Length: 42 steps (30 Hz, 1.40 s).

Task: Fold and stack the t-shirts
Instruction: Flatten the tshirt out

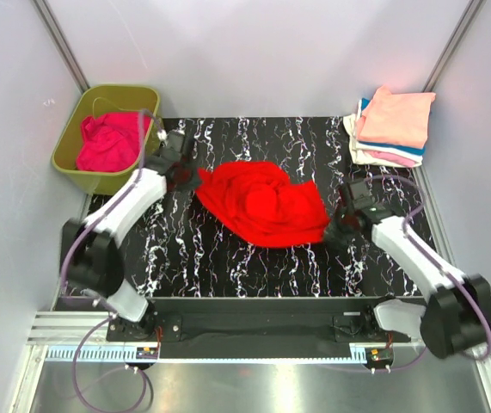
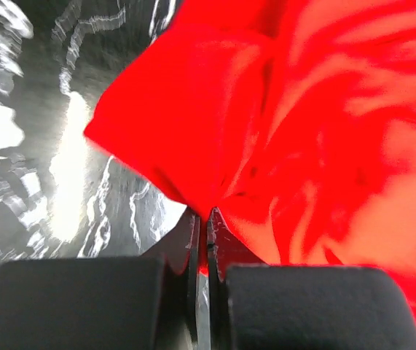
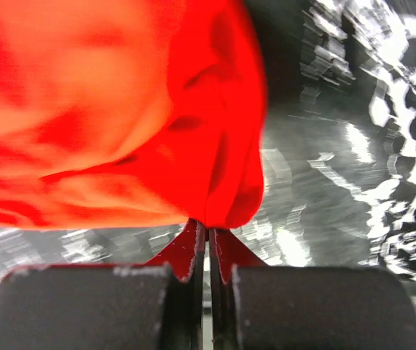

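A bright red t-shirt (image 1: 265,202) lies crumpled in the middle of the black marbled table (image 1: 228,258). My left gripper (image 1: 187,176) is shut on the shirt's left edge; the left wrist view shows red cloth (image 2: 215,131) pinched between the fingers. My right gripper (image 1: 335,222) is shut on the shirt's right edge; the right wrist view shows the cloth (image 3: 157,124) bunched at the fingertips. A magenta-pink t-shirt (image 1: 112,140) lies in the olive-green tub (image 1: 73,168). A folded stack of t-shirts (image 1: 393,125), peach on top with white, blue and pink under it, sits at the back right.
The tub stands off the table's back left corner. Grey walls with metal posts close in the back and sides. A metal rail (image 1: 254,353) runs along the near edge by the arm bases.
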Tool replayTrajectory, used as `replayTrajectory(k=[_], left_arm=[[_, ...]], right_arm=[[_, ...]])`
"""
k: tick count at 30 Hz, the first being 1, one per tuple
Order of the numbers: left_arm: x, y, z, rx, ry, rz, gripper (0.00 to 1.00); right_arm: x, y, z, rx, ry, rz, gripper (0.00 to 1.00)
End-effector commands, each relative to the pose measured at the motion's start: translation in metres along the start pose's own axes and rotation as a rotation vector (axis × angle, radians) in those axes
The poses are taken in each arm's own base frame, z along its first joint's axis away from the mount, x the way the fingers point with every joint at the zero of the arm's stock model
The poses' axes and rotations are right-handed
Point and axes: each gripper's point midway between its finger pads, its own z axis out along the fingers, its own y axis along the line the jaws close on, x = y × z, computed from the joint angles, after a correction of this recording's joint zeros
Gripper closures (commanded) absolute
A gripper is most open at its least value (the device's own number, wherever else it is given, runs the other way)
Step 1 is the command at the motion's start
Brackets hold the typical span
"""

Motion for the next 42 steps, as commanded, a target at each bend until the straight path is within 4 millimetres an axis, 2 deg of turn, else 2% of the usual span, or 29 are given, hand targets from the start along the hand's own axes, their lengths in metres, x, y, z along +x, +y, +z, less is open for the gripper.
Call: replayTrajectory(k=[1, 3, 4, 6, 7, 8, 9, 10, 11, 13, 14, 16, 17, 19, 20, 21, 22, 23, 25, 28, 30, 31, 32, 33, 34, 36, 37, 40, 42], left_arm=[[-0.068, -0.005, -0.118, 0.054, -0.259, 0.032, 1.00], [-0.078, -0.005, -0.170, 0.090, -0.317, 0.036, 1.00], [-0.080, -0.006, -0.186, 0.109, -0.328, 0.042, 1.00], [-0.083, -0.008, -0.225, 0.153, -0.328, 0.074, 1.00], [-0.082, -0.008, -0.235, 0.162, -0.320, 0.100, 0.99], [-0.082, -0.010, -0.236, 0.160, -0.293, 0.117, 0.99], [-0.080, -0.012, -0.253, 0.180, -0.276, 0.135, 0.98], [-0.080, -0.014, -0.256, 0.185, -0.259, 0.150, 0.96], [-0.079, -0.016, -0.251, 0.181, -0.233, 0.175, 0.95], [-0.080, -0.018, -0.248, 0.181, -0.218, 0.203, 0.92], [-0.080, -0.018, -0.236, 0.163, -0.193, 0.211, 0.87], [-0.077, -0.021, -0.212, 0.152, -0.128, 0.237, 0.85], [-0.074, -0.017, -0.180, 0.114, -0.058, 0.239, 0.80], [-0.070, -0.024, -0.145, 0.133, 0.034, 0.242, 0.80], [-0.067, -0.020, -0.107, 0.090, 0.112, 0.229, 0.76], [-0.063, -0.019, -0.092, 0.071, 0.159, 0.222, 0.69], [-0.061, -0.019, -0.078, 0.057, 0.192, 0.211, 0.59], [-0.053, -0.021, -0.061, 0.053, 0.238, 0.211, 0.49], [-0.049, -0.027, -0.059, 0.077, 0.227, 0.208, 0.29], [-0.048, -0.026, -0.080, 0.121, 0.131, 0.205, 0.10], [-0.036, -0.011, -0.074, 0.079, 0.139, 0.198, 0.10], [-0.033, -0.007, -0.079, 0.074, 0.133, 0.187, 0.11], [-0.021, 0.002, -0.072, 0.050, 0.153, 0.181, 0.12], [-0.015, 0.006, -0.071, 0.046, 0.154, 0.175, 0.13], [-0.014, 0.012, -0.078, 0.034, 0.118, 0.158, 0.14], [0.004, 0.032, -0.067, -0.005, 0.116, 0.128, 0.17], [0.008, 0.038, -0.066, -0.007, 0.113, 0.100, 0.19], [0.026, 0.064, -0.063, -0.020, 0.098, 0.018, 0.24], [0.039, 0.083, -0.049, -0.027, 0.108, -0.049, 0.29]], right_arm=[[-0.044, 0.053, -0.090, -0.216, -0.172, 0.015, 1.00], [-0.048, 0.056, -0.127, -0.249, -0.213, 0.011, 1.00], [-0.058, 0.067, -0.157, -0.301, -0.267, 0.007, 1.00], [-0.059, 0.065, -0.188, -0.325, -0.309, 0.002, 1.00], [-0.065, 0.070, -0.213, -0.364, -0.351, 0.001, 1.00], [-0.068, 0.063, -0.220, -0.332, -0.378, 0.008, 1.00], [-0.071, 0.062, -0.227, -0.327, -0.396, 0.003, 1.00], [-0.076, 0.063, -0.239, -0.333, -0.426, -0.002, 1.00], [-0.081, 0.060, -0.239, -0.303, -0.447, 0.001, 1.00], [-0.090, 0.061, -0.229, -0.257, -0.445, -0.012, 1.00], [-0.093, 0.061, -0.223, -0.236, -0.436, -0.011, 1.00], [-0.108, 0.064, -0.193, -0.186, -0.391, 0.002, 1.00], [-0.116, 0.073, -0.171, -0.188, -0.344, 0.010, 1.00], [-0.138, 0.065, -0.136, -0.159, -0.303, 0.075, 1.00], [-0.147, 0.072, -0.101, -0.159, -0.229, 0.092, 0.98], [-0.166, 0.069, -0.090, -0.158, -0.218, 0.117, 0.75], [-0.172, 0.075, -0.077, -0.168, -0.177, 0.098, 0.58], [-0.171, 0.066, -0.046, -0.084, -0.084, 0.087, 0.42], [-0.188, 0.068, -0.046, -0.048, -0.095, 0.038, 0.12], [-0.188, 0.061, -0.049, -0.025, -0.124, 0.037, 0.04], [-0.187, 0.061, -0.056, -0.052, -0.162, 0.045, 0.03], [-0.176, 0.054, -0.050, -0.042, -0.136, 0.050, 0.02], [-0.172, 0.055, -0.053, -0.060, -0.143, 0.054, 0.02], [-0.156, 0.046, -0.042, -0.048, -0.103, 0.069, 0.03], [-0.147, 0.048, -0.041, -0.081, -0.081, 0.070, 0.04], [-0.140, 0.051, -0.043, -0.137, -0.094, 0.064, 0.05], [-0.123, 0.045, -0.034, -0.146, -0.052, 0.067, 0.06], [-0.108, 0.041, -0.033, -0.189, -0.053, 0.053, 0.06], [-0.106, 0.046, -0.039, -0.240, -0.082, 0.037, 0.07]])
